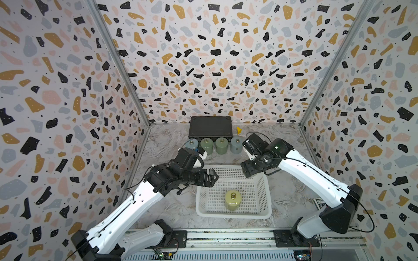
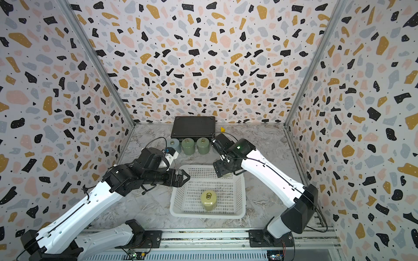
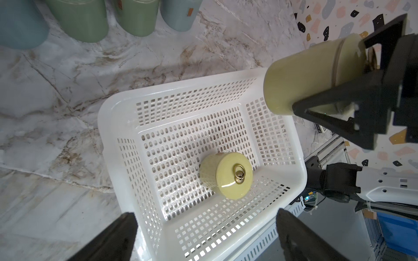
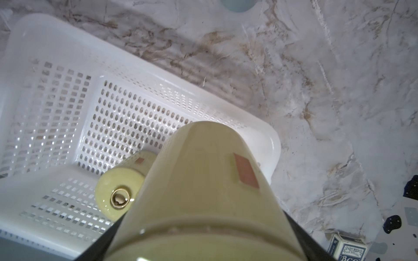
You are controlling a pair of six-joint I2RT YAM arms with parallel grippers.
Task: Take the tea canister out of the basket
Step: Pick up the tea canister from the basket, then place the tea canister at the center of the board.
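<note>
The white lattice basket lies on the marble table in both top views. One pale yellow tea canister with a brass ring on its lid stands upright inside it, toward the near side. A second yellow tea canister hangs above the basket's far right corner, clear of the rim. My right gripper is shut on that canister near its lid, which fills the right wrist view. My left gripper stands open and holds nothing, hovering over the basket's far left rim.
A black hard case sits at the back wall, with a row of several blue-grey and green canisters in front of it. A small yellow piece lies beside the case. A card deck lies right of the basket.
</note>
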